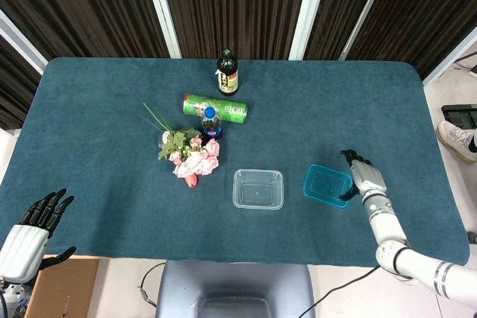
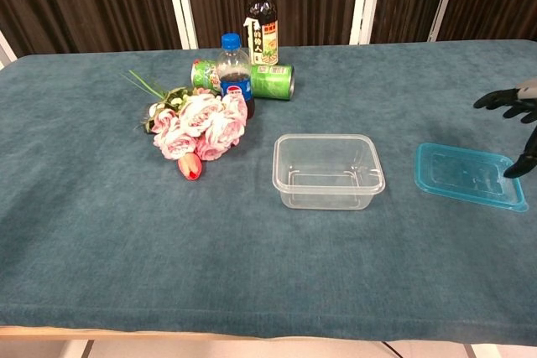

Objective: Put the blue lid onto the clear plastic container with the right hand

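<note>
Right hand poised at the lid's outer edge, nothing grasped.

I have my right hand (image 1: 364, 179) open, fingers spread above the flat translucent blue lid (image 1: 327, 185), which lies on the table just right of the empty clear plastic container (image 1: 258, 188), ready to grip its rim.

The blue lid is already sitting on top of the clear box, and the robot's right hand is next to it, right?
Not quite. The blue lid lies flat on the table beside the clear box, not on top of it; the box is open and empty. The chest view shows this plainly. The right hand is indeed next to the lid.
</note>
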